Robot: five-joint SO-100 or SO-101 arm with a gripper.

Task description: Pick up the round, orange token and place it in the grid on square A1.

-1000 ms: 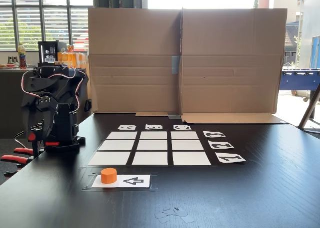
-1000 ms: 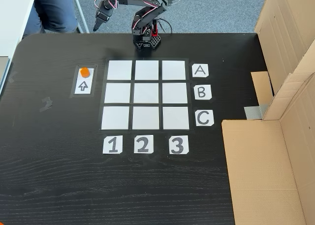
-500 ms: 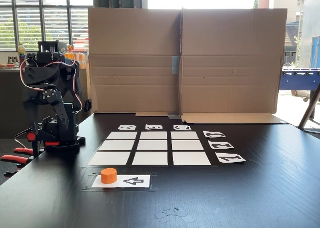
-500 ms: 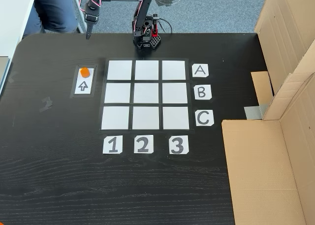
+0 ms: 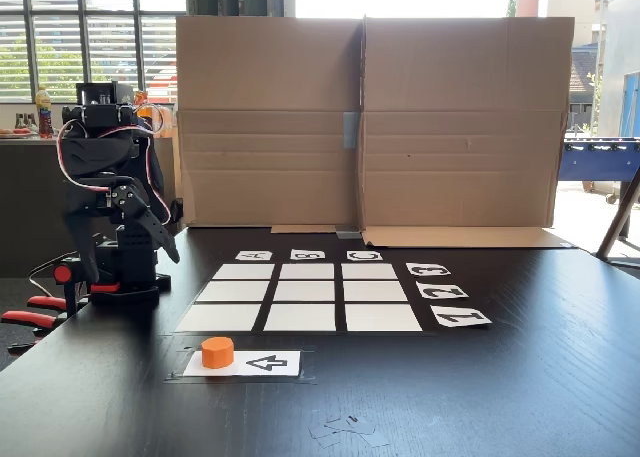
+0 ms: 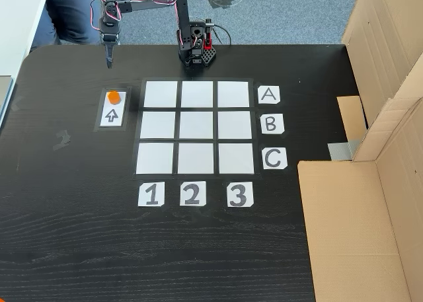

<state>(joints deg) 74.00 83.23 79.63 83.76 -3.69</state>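
Counting now: one orange token (image 6: 114, 96) in front of me, sitting on one arrow card (image 6: 112, 115). One grid (image 6: 197, 126), nine white cells, three by three. Three letter labels (image 6: 271, 124), A, B, C, and three number labels (image 6: 192, 193), 1, 2, 3. One pincer (image 6: 109, 63), mine. Two cardboard panels (image 5: 365, 122) behind the table (image 6: 79, 236).

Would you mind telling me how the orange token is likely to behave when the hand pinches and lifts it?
The token looks like solid, stiff plastic, so it probably won't deform. It is short and wide, standing flat on the arrow card, so tipping seems unlikely. Its faceted rim may give the fingers some grip, though smooth plastic could still slip.
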